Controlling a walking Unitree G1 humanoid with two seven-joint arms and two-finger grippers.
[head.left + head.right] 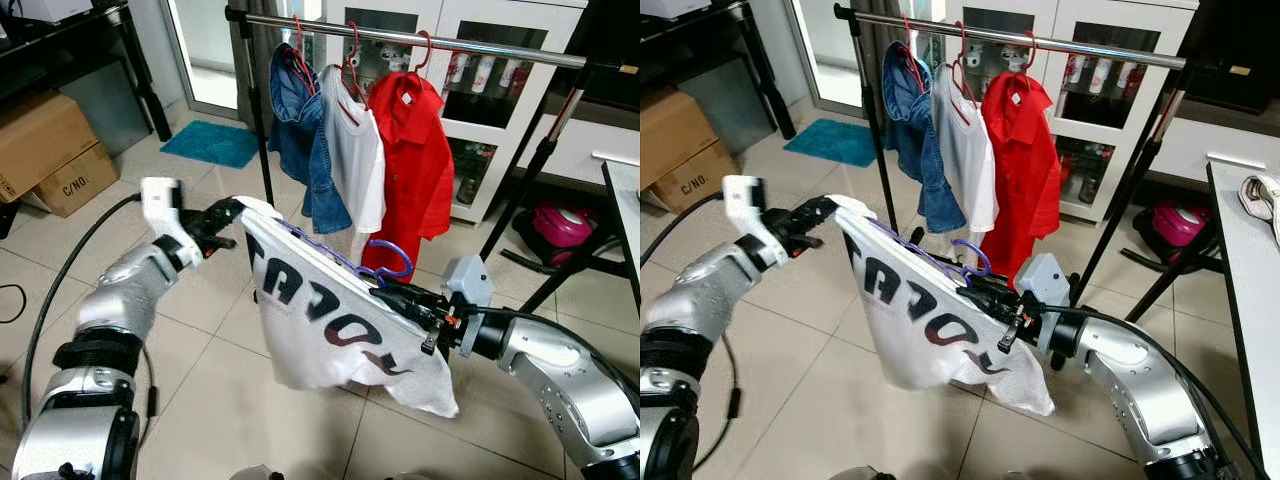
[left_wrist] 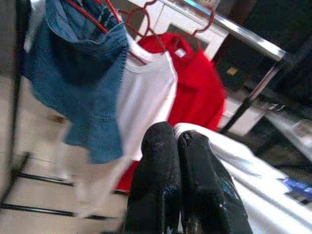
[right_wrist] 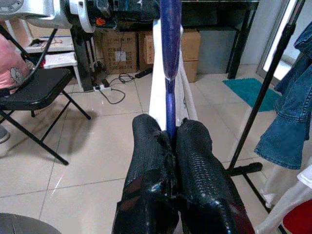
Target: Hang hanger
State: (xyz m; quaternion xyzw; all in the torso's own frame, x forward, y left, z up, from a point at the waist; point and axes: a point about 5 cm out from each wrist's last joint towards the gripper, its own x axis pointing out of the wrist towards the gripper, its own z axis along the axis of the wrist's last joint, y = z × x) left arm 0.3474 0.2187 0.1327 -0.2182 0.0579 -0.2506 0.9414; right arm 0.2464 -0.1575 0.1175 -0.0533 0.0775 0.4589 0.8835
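Note:
A white T-shirt [image 1: 330, 335] with dark lettering hangs on a purple hanger [image 1: 385, 262], stretched between my two grippers in front of the clothes rack. My left gripper [image 1: 228, 212] is shut on the shirt's left shoulder end [image 2: 204, 134]. My right gripper [image 1: 400, 292] is shut on the hanger's purple bar [image 3: 169, 73] by the base of the hook. The hanger's hook [image 1: 975, 255] curls up below the metal rail [image 1: 480, 45], well short of it. On that rail hang a denim shirt [image 1: 298, 130], a white shirt [image 1: 352, 160] and a red shirt [image 1: 415, 165], each on a red hanger.
The rack's black legs [image 1: 520, 195] spread over the tiled floor. Behind it stands a white glass-door cabinet [image 1: 490, 80]. A pink vacuum [image 1: 560, 225] lies at the right, near a white table edge [image 1: 620, 205]. Cardboard boxes [image 1: 45, 150] and a teal mat [image 1: 212, 143] are at the left.

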